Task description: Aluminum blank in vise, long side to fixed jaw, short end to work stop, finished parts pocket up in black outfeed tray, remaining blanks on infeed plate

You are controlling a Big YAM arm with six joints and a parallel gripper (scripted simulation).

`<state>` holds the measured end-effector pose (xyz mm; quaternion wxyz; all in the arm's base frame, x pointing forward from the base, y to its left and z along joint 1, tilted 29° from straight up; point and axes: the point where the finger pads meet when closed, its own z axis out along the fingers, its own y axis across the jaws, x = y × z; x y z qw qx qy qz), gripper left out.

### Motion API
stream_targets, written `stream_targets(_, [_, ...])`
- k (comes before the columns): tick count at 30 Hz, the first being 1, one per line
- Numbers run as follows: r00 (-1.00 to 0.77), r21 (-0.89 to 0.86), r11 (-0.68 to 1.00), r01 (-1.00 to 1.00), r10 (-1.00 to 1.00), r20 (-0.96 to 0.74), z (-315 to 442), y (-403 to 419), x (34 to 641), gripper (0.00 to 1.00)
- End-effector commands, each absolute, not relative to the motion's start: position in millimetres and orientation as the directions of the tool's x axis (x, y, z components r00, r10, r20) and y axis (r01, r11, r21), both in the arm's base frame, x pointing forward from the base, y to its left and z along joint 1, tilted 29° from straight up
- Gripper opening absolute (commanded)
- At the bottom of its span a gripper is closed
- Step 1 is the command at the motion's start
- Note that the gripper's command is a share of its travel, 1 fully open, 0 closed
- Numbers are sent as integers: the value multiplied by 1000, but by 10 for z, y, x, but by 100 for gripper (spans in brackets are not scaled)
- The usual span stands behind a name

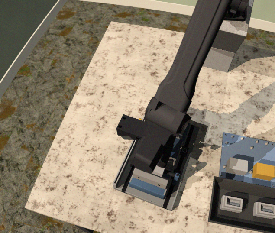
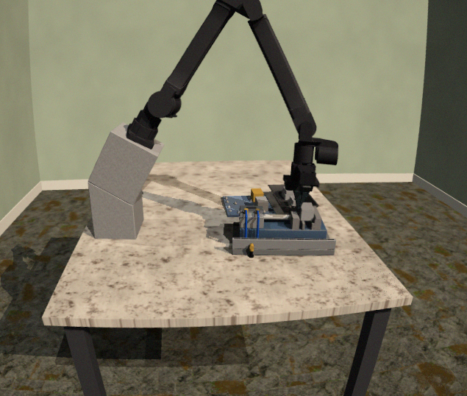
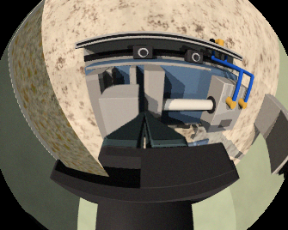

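My gripper [image 2: 300, 201] is shut on nothing and reaches down into the vise [image 1: 155, 165], between the jaws. In the wrist view the closed fingertips [image 3: 144, 129] point at a gray aluminum blank [image 3: 153, 89] that lies between the jaws. The fingertips are at its near edge, and I cannot tell if they touch it. In the top view the blank [image 1: 159, 172] is mostly hidden under my wrist, next to the fixed jaw [image 1: 147, 186]. The jaw with blue hoses [image 3: 237, 79] and its white rod [image 3: 187, 104] are on the other side. The work stop is not clearly visible.
The infeed plate [image 1: 249, 152] holds a gray blank [image 1: 237, 165] and a yellow brass blank [image 1: 263, 171]. The black outfeed tray [image 1: 249, 204] holds two pocketed parts [image 1: 234, 203] [image 1: 265, 209], pockets up. The arm's gray base [image 2: 116, 191] stands at the table's edge.
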<state>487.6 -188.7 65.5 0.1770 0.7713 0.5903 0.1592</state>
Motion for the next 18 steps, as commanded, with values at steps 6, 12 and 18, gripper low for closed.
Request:
stream_targets(6, [247, 500, -231, 835, 968, 34, 804, -1917, 5162, 0])
stream_targets(12, [247, 501, -231, 834, 968, 34, 810, -1920, 5173, 0])
stream_targets(18, [247, 502, -231, 834, 968, 34, 814, -1922, 5179, 0])
